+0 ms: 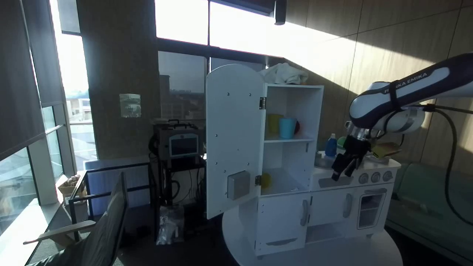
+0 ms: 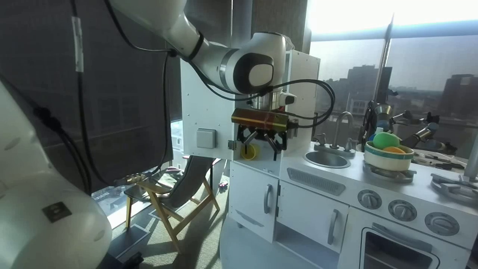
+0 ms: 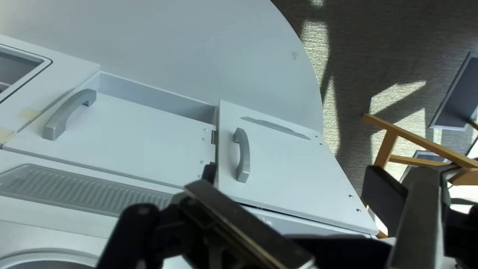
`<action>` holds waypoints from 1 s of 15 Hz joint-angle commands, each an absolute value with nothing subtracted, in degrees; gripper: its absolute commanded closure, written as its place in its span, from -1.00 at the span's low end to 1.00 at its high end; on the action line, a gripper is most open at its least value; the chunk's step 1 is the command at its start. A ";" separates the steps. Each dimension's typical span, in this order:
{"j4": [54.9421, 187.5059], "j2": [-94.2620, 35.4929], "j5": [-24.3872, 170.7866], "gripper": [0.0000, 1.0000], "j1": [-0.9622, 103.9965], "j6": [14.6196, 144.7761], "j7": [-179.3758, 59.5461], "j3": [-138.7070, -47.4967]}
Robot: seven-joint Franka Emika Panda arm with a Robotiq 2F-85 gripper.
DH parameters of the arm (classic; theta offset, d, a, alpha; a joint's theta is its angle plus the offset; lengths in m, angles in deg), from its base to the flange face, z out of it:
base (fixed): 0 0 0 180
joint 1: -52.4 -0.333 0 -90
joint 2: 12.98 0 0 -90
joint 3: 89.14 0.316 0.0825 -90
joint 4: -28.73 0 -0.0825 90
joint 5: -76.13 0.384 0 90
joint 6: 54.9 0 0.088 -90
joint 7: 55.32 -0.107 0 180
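Overhead, the glossy white robot arm, with black joint covers and rounded housings, reaches in and bends at the wrist so that its last section points downward, tilted in an exterior view. Below it is the white play kitchen, built of smooth flat panels, on a round white tabletop. The kitchen's tall white door, arched at the top, hangs wide open. Near the kitchen hovers the angular black gripper, its jaws spread well apart with nothing between them. A round cream pot with a teal rim sits on a grey burner, a rounded green object inside it. On the upper shelf, a tapered light-blue cup stands upright. In the lower compartment is the smooth yellow cup, its round mouth facing the camera in an exterior view, beyond the gripper. Curved grey handles stand out from the lower doors.
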State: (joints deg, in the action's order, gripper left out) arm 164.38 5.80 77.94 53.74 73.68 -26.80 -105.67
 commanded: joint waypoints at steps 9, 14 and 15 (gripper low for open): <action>157.09 14.09 85.03 -1.00 51.15 76.97 -43.36 -94.85; 154.03 13.77 85.03 -1.00 49.16 90.16 -46.52 -91.52; 153.21 12.78 83.56 -1.00 48.88 93.25 -46.01 -90.48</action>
State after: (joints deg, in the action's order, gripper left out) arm 155.63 14.98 84.69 50.11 85.40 -45.43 -92.65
